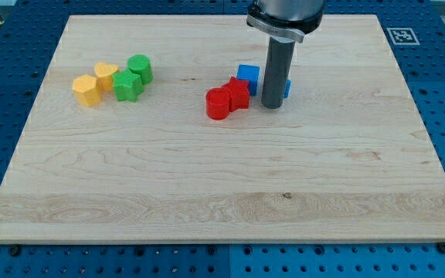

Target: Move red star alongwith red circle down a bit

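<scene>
The red circle (218, 104) and the red star (237, 93) sit touching each other just above the board's middle, the star to the upper right of the circle. A blue block (247, 76) touches the star's top. My tip (273, 105) rests on the board just right of the red star, a small gap apart from it. A second blue block (287, 87) shows as a sliver behind the rod's right side, mostly hidden.
At the view's upper left is a cluster: an orange hexagon-like block (86, 90), a yellow block (105, 76), a green star-like block (127, 86) and a green circle (140, 68). The wooden board (222, 193) lies on a blue perforated table.
</scene>
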